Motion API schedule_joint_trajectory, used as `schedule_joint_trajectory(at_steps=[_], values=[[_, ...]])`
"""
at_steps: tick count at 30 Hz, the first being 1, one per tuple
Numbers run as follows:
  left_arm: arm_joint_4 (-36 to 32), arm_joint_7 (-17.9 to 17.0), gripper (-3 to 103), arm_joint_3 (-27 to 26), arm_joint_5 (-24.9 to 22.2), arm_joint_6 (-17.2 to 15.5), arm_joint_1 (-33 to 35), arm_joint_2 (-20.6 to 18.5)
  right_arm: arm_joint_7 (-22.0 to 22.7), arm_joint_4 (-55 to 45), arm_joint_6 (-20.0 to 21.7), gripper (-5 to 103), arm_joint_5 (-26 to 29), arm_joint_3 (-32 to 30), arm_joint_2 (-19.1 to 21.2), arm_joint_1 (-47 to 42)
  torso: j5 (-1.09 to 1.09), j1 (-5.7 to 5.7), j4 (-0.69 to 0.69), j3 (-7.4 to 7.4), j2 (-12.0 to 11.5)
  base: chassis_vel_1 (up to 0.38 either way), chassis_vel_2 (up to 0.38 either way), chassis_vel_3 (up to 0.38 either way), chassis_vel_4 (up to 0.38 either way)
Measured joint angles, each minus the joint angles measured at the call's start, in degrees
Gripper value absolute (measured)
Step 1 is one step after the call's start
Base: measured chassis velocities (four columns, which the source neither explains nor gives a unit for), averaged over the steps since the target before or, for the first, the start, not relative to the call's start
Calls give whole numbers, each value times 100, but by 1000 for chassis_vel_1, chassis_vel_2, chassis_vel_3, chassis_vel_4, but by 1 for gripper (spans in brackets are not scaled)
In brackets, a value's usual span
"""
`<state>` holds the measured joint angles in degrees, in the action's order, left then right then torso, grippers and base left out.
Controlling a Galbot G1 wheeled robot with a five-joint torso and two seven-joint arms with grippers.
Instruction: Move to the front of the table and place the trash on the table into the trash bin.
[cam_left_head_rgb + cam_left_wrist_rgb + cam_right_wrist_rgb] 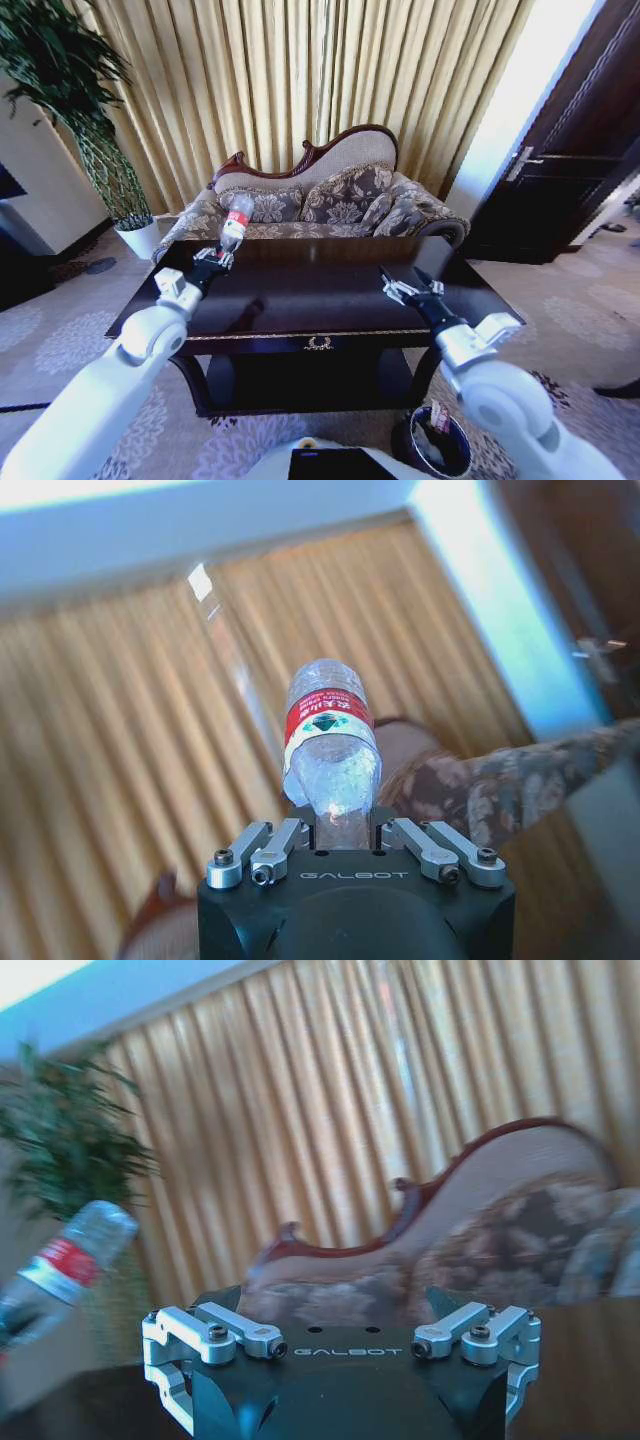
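The dark glossy table [330, 300] with gold trim stands right in front of me. My left gripper [213, 258] hangs over its far left part, shut on the neck of a clear plastic bottle [237, 218] with a red label, held tilted upward. In the left wrist view the bottle [330, 750] stands out from between the closed fingers of the left gripper [345, 825]. My right gripper [405, 290] hovers open over the table's right side, holding nothing. From the right wrist the bottle [60, 1260] shows off to one side of the open right gripper [335, 1300]. The trash bin [412, 450] sits on the carpet below the table's right front corner, with a wrapper [438, 415] inside.
A patterned sofa [330, 205] stands just behind the table. A white plant pot [140, 238] with a tall plant is at the far left. A dark door [560, 170] is at the right, and gold curtains [300, 80] cover the back wall. Patterned carpet surrounds the table.
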<state>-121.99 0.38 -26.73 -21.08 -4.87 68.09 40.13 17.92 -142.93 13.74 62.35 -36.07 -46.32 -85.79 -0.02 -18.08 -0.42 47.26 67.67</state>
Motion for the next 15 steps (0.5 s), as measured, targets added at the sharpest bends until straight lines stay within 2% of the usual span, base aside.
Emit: schedule_joint_trajectory(at_steps=[1,2,4,5,8,9,12,15], values=[[-74,123,26,-2,299,314,59,-170,-63,-22,47,100,548,-44,160,198,1,0,-1,0,0,0,0,0,0],[-74,123,26,-2,299,314,59,-170,-63,-22,47,100,548,-44,160,198,1,0,-1,0,0,0,0,0,0],[-209,194,26,79,567,687,66,-474,-172,-14,98,100,1376,-22,390,612,2,0,-1,0,0,0,0,0,0],[-209,194,26,79,567,687,66,-474,-172,-14,98,100,1376,-22,390,612,2,0,-1,0,0,0,0,0,0],[-220,169,26,369,792,1076,-275,-852,-271,73,137,100,2213,355,629,1339,2,0,-1,0,0,0,0,0,0],[-220,169,26,369,792,1076,-275,-852,-271,73,137,100,2213,355,629,1339,2,0,-1,0,0,0,0,0,0],[-133,131,26,640,928,1279,-719,-1111,-376,283,258,100,2671,772,706,2056,2,0,-1,0,0,0,0,0,0],[-108,101,26,764,931,1293,-921,-1183,-462,391,309,100,2821,896,732,2368,2,0,0,1,0,0,0,0,0]])
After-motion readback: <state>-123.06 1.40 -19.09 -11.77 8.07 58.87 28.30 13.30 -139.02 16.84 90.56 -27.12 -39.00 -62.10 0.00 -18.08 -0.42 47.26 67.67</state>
